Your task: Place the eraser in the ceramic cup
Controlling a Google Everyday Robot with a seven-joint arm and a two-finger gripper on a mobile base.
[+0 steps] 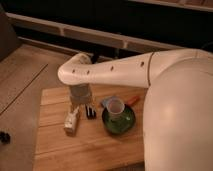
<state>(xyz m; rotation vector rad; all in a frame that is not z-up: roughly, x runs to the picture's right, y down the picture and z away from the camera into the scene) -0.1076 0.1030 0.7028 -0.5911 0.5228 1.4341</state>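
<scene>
The eraser (90, 111), a small black bar with a lighter stripe, lies on the wooden table (85, 147) just below my gripper (81, 101). The gripper hangs down from the white arm, directly over the table between the eraser and a pale yellowish bottle (72, 121). The ceramic cup (115, 106), pale and tapered, stands at the back-left rim of the dark green bowl (120, 121), to the right of the eraser.
A small orange-red object (132, 100) lies behind the bowl. My white arm and body (175, 115) cover the table's right side. The floor lies to the left, with a dark object (4, 137) at the left edge.
</scene>
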